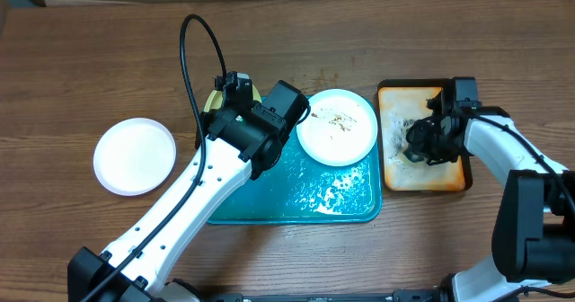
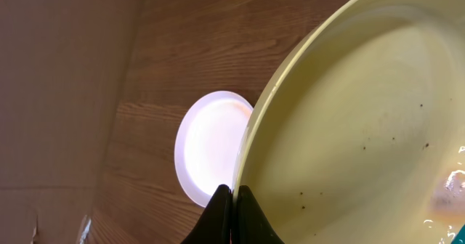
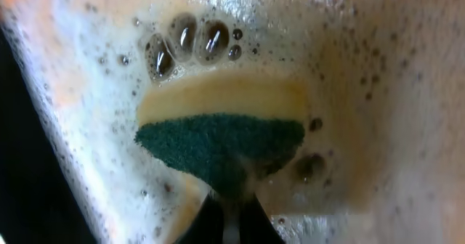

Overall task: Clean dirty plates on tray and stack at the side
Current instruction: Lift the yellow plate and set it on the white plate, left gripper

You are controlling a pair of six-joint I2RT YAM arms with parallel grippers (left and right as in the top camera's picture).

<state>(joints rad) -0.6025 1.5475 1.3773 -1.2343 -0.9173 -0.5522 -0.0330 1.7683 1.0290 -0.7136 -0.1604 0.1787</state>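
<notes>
My left gripper (image 2: 234,194) is shut on the rim of the pale yellow-green plate (image 2: 363,120), which carries small dark specks. In the overhead view that plate (image 1: 216,98) peeks out behind the left arm at the back left of the teal tray (image 1: 296,203). A white plate with brown smears (image 1: 337,127) lies on the tray's back right. A clean white plate (image 1: 135,155) lies on the table left of the tray and also shows in the left wrist view (image 2: 207,146). My right gripper (image 3: 231,200) is shut on a green-and-yellow sponge (image 3: 218,135) in foam.
The orange, black-rimmed tray (image 1: 449,181) stands right of the teal tray, with soapy foam where the right gripper (image 1: 422,142) holds the sponge. The teal tray's floor is wet. A black cable (image 1: 193,59) loops above the left arm.
</notes>
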